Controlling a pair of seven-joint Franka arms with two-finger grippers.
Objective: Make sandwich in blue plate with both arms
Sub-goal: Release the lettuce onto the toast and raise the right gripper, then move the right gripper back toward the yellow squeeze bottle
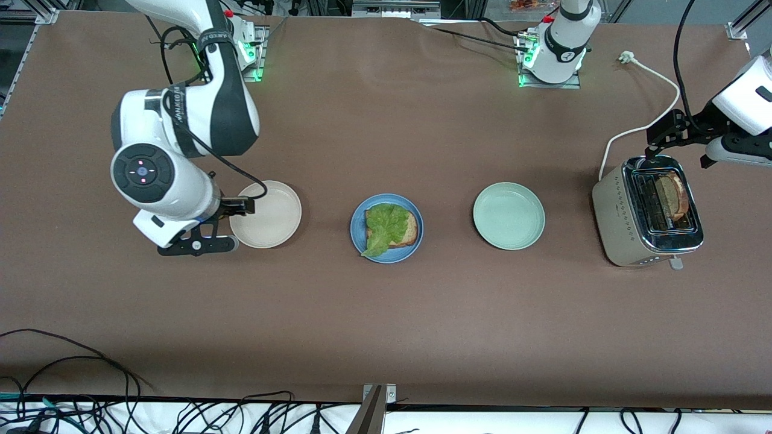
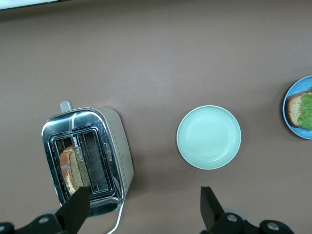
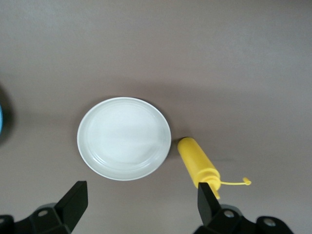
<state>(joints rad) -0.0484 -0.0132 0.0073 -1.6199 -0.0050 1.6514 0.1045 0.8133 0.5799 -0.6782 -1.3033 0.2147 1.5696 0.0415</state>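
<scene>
Both grippers stood with their fingers spread wide apart, and neither held or touched anything.

The left gripper [image 2: 141, 207] hung in the air at the left arm's end of the table, over the table surface just beside the toaster [image 1: 648, 211]. In the left wrist view its two black fingers [image 2: 75, 207] showed well separated, one of them overlapping the toaster's rim in that view; whether it touched the toaster could not be told. One toasted bread slice [image 1: 670, 196] stood upright in a slot of the toaster.

The right gripper [image 3: 141, 204] hung in the air at the right arm's end of the table, over the edge of the cream-white plate [image 1: 268, 217]. In the right wrist view its fingers framed open table surface, with the plate empty and a yellow squeeze bottle [image 3: 197, 166] lying on its side just beside the plate. In the front view the bottle was hidden under the right arm.

The blue plate [image 1: 362, 214] lay near the middle of the table, between the cream-white plate and the pale mint-green plate [image 1: 508, 216], and well apart from both grippers. On it lay one bread slice [image 1: 409, 228] with a ruffled lettuce leaf [image 1: 383, 226] on top; the leaf overhung the slice toward the front camera. No second slice covered the lettuce. The mint-green plate was empty and lay between the blue plate and the toaster. A white power cord [image 1: 648, 123] ran from the toaster across the table.
</scene>
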